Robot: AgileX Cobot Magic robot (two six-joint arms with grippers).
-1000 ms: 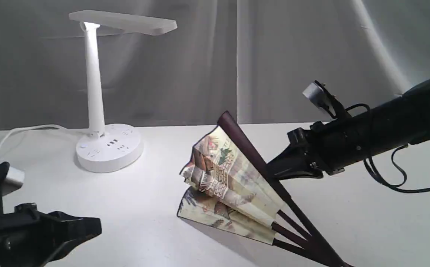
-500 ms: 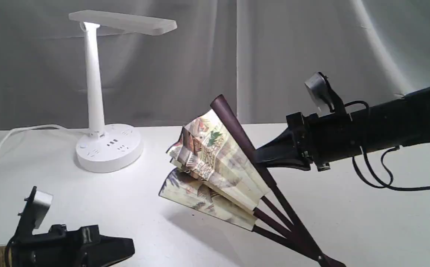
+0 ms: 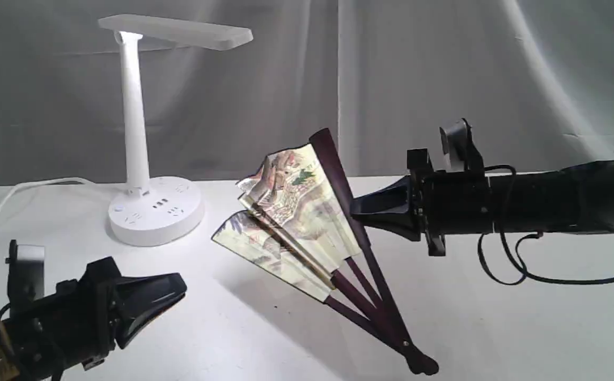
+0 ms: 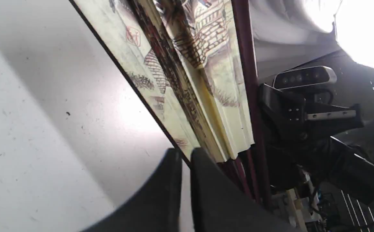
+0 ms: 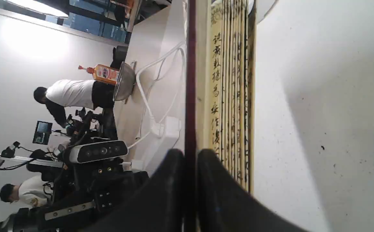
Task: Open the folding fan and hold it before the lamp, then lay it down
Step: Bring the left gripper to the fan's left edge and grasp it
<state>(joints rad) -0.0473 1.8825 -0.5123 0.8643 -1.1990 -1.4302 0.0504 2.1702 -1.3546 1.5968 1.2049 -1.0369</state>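
Note:
The folding fan [image 3: 286, 222] is partly spread and tilted up off the white table [image 3: 497, 328], its pivot end [image 3: 418, 364] low near the front. My right gripper [image 3: 357, 214] is shut on the fan's upper maroon guard; the right wrist view shows its fingertips [image 5: 190, 154] clamped on that guard beside the folded leaf [image 5: 232, 96]. My left gripper [image 3: 177, 290] hovers low at the front left, apart from the fan, its jaws nearly together and holding nothing. The left wrist view shows its tips [image 4: 186, 154] just below the painted leaf [image 4: 187, 80]. The white lamp [image 3: 135, 132] stands at the back left, lit.
The lamp's round base [image 3: 156, 211] and white cord [image 3: 21, 188] occupy the back left of the table. A grey curtain [image 3: 418, 79] hangs behind. The right arm [image 3: 550, 201] stretches in level from the right, with a loose black cable [image 3: 524, 275] under it.
The right gripper has carried the fan up and to the left and the arm has levelled out. The fan stands steeper. The left gripper has moved right, toward the fan.

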